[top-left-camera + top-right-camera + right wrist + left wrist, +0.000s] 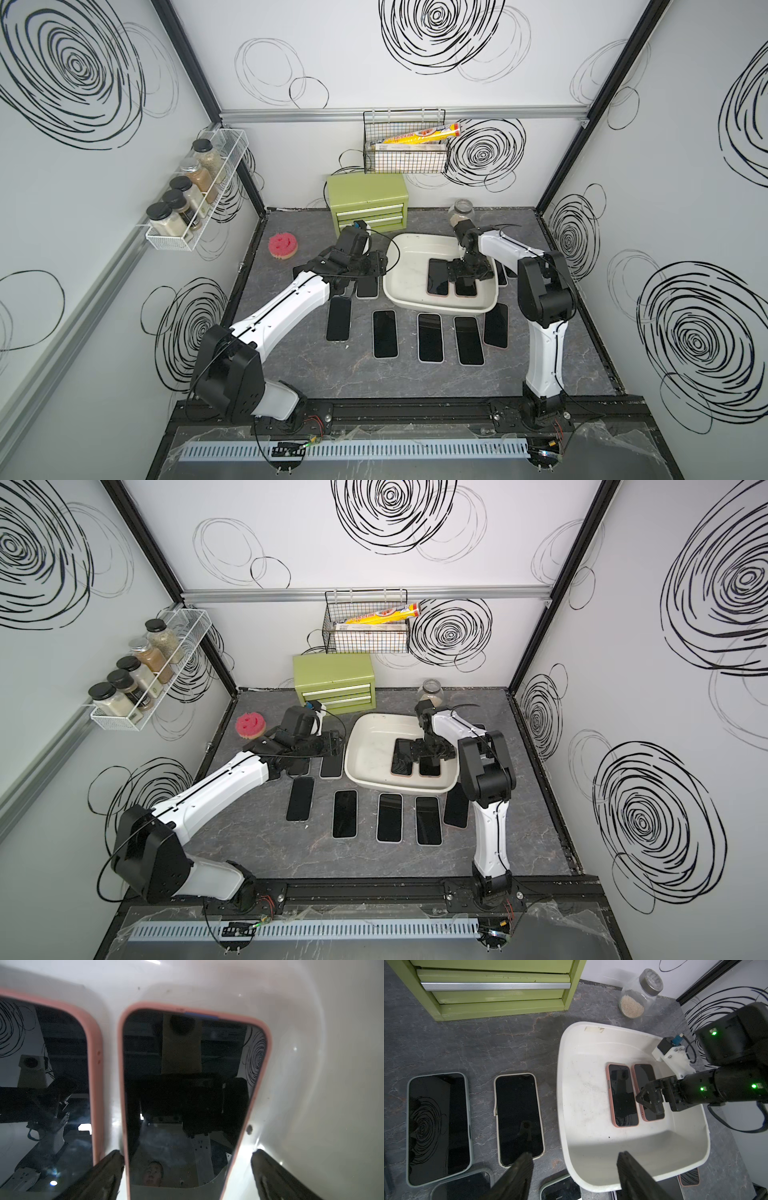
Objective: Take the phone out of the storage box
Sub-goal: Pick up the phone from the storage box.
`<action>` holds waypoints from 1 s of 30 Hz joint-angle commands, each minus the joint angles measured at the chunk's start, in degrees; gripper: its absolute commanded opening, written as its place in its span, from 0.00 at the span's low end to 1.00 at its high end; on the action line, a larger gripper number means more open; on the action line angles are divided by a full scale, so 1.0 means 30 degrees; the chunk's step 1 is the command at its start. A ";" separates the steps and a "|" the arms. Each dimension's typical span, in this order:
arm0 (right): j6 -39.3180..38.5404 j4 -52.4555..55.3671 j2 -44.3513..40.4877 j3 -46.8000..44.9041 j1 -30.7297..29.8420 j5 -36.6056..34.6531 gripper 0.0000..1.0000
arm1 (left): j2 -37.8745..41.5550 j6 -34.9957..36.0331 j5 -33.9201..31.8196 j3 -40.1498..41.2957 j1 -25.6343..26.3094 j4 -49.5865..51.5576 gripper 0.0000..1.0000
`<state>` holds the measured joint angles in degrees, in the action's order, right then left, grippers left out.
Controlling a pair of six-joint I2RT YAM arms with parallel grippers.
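Near the middle of both top views sits the white storage box (409, 270), and two phones in pink cases lie flat and side by side on its floor, close but not touching. The right gripper (187, 1155) is low inside the box over the phone (187, 1084) nearer the right edge of the frame. Its jaws are spread wide, one finger on each long side of the case, and nothing is pinched. The other phone (437, 276) lies uncovered just beside it. The left gripper (575, 1155) hangs at the box's left rim with its jaws partly apart and empty. By my reading the job is well along. A row of phones (429, 337) lies face up on the table below the box in the frame, with more beside its left and right walls, and only this pair is inside. What seems left for the current phone is closing on its edges, lifting it clear of the flared rim, and setting it down outside. The second phone would follow the same way. The table (374, 382) is dark grey with a marble-like vein and looks flat and smooth. The booth walls are white with black scribbled swirls. A green drawer chest (368, 203) and a glass jar (462, 210) stand along the back edge, and a pink sponge (283, 246) lies at centre left. A black wire basket (405, 162) hangs on the back wall, and a white rack of spice jars (195, 191) is fixed at the left.
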<state>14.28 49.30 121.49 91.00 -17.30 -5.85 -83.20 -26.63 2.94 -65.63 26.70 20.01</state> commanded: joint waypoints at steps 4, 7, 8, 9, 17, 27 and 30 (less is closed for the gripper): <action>-0.0220 -0.0447 0.0914 0.0600 0.0307 0.0536 1.00 | -0.0530 -0.0168 0.0458 -0.0711 0.0065 -0.0667 0.70; -0.0264 -0.0542 0.1218 0.0691 0.0411 0.0374 1.00 | -0.0776 -0.0064 0.0551 -0.0915 0.0123 -0.0638 0.70; -0.0304 -0.0540 0.1455 0.0757 0.0493 0.0463 1.00 | -0.0855 -0.0038 0.0556 -0.0947 0.0152 -0.0635 0.70; -0.0335 -0.0446 0.1660 0.0898 0.0571 0.0486 1.00 | -0.0940 -0.0029 0.0580 -0.0943 0.0181 -0.0681 0.70; -0.0448 0.0151 0.3111 0.1683 0.1142 0.0759 0.87 | -0.1066 0.0039 0.1100 -0.0642 0.0824 -0.1148 0.70; -0.0284 -0.0114 0.3009 0.0792 0.1303 0.1247 0.61 | -0.0830 -0.0316 0.1804 -0.0359 0.1104 -0.1569 0.69; -0.0163 -0.0046 0.2316 0.1186 0.1313 0.1800 0.56 | -0.0525 -0.0168 0.2448 -0.0146 0.1437 -0.2246 0.69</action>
<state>12.62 49.04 125.62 96.64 -14.68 -1.89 -85.89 -27.16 7.79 -66.85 29.95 17.39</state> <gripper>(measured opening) 0.788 0.692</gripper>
